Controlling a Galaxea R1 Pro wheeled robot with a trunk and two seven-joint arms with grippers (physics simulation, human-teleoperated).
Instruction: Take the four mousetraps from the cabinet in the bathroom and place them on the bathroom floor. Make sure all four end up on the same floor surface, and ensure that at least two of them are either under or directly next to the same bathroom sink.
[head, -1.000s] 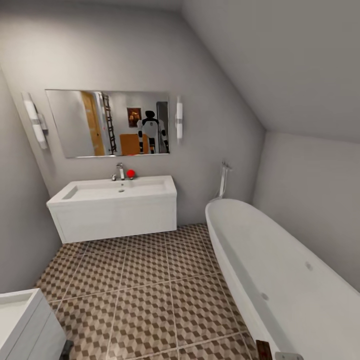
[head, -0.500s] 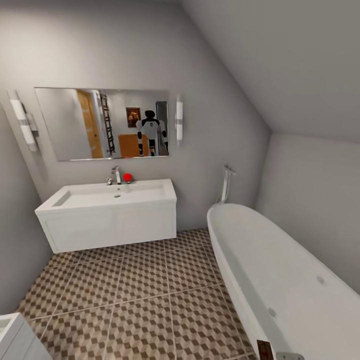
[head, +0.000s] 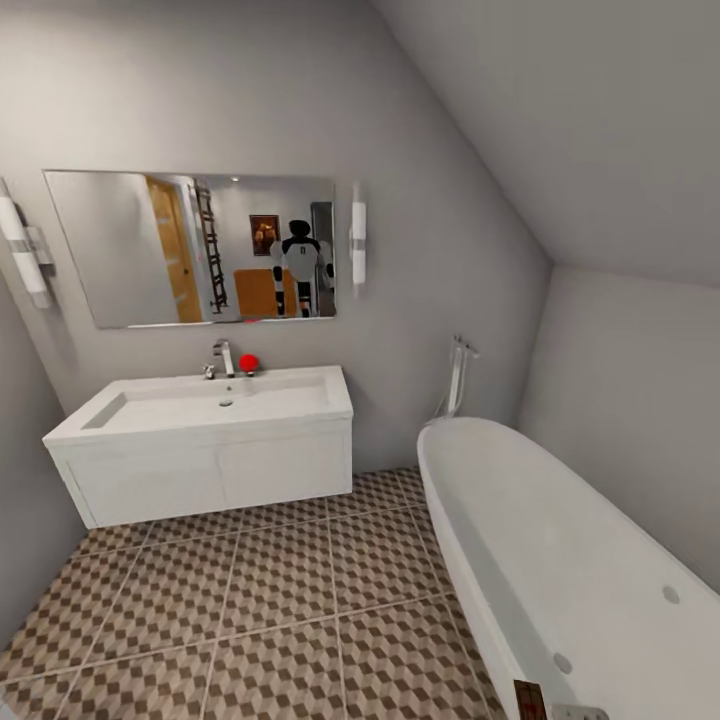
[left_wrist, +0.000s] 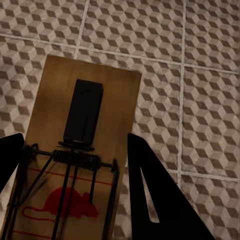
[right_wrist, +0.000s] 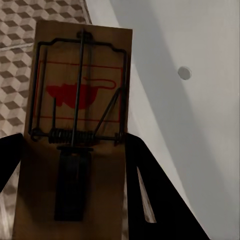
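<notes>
Left hand (left_wrist: 75, 165) grips a flat tan wooden mousetrap (left_wrist: 82, 150) above cube-patterned brown tiled bathroom floor (head: 280, 600). Wide white rectangular sink (head: 200, 410) ahead; none laid yet. Right hand (right_wrist: 75, 165) grips a 2nd mousetrap (right_wrist: 80, 125) beside white tub (head: 570, 570). Judged approx. halfway: 2 carried, 2 unseen.

No readable text or numbers; each mousetrap (left_wrist: 75, 165) (right_wrist: 77, 135) bears just a red mouse mark.

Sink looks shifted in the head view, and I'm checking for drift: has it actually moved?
No. The sink keeps its place under the mirror; the camera moved.
</notes>
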